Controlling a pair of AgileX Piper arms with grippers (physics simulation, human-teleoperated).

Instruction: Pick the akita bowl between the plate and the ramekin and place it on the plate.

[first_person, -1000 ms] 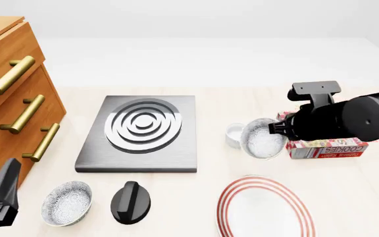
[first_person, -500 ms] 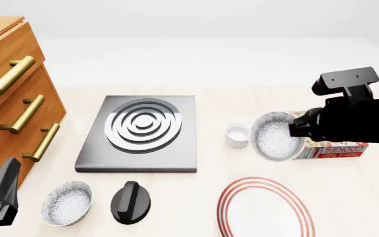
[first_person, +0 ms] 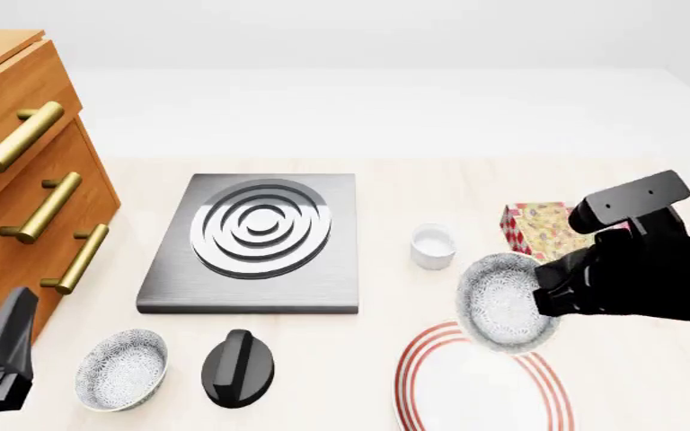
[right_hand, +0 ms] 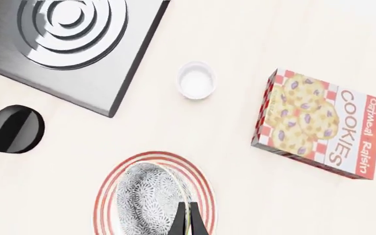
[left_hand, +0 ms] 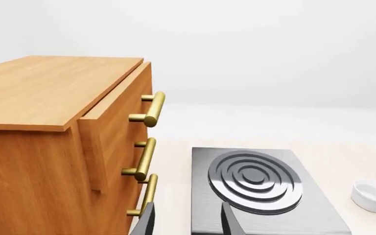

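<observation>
Right pincer (first_person: 546, 301) grips akita bowl (first_person: 507, 302) above plate (first_person: 480, 388); left pincer (left_hand: 186, 220) parted.

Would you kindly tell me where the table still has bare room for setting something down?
Bare patches: the far strip behind the stove plate and cookie box, and the near stretch between the black knob and the plate. It is crowded on the right, where ramekin, held bowl and right gripper cluster.

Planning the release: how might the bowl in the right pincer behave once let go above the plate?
The akita bowl is pinched at its rim, tilted, above the plate, so it may rock or tip on landing. It looks rigid and ceramic-like, so probably chips if dropped. Its round base might slide on the smooth plate.
</observation>
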